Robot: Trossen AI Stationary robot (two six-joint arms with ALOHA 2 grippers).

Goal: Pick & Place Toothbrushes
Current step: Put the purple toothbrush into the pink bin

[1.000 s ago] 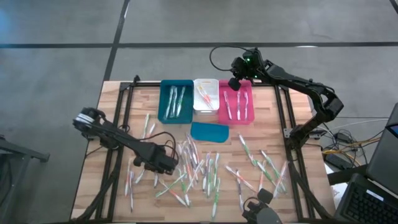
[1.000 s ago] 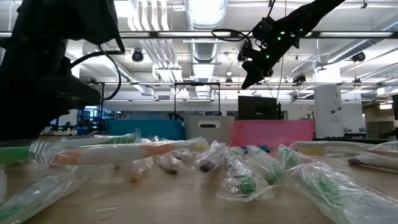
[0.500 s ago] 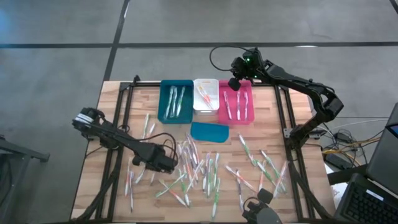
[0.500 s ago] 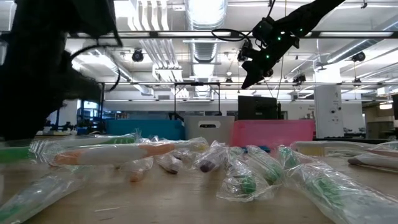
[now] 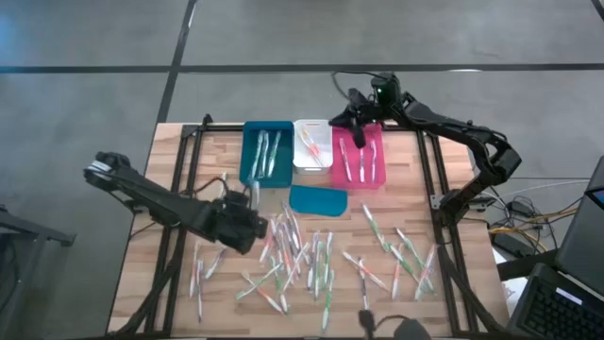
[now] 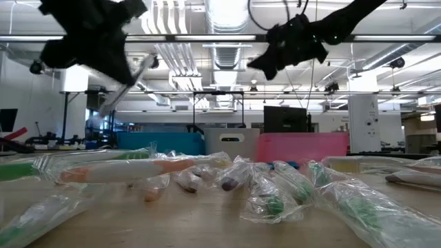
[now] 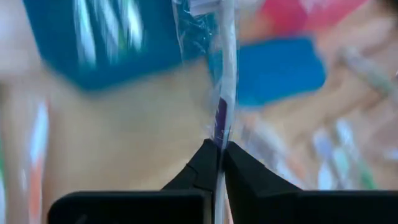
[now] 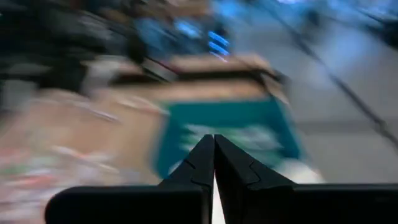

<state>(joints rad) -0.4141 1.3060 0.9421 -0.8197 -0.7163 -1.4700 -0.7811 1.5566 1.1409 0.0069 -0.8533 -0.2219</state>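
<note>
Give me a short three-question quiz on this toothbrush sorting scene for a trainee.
1. True or false: the left gripper is shut on a wrapped toothbrush.
2. Which bin is the right gripper over? A teal, B white, C pink.
3. Fill in: the flat teal lid lies on the table in front of the ____ row.

Key: 1 true. 2 C. 3 bin.
</note>
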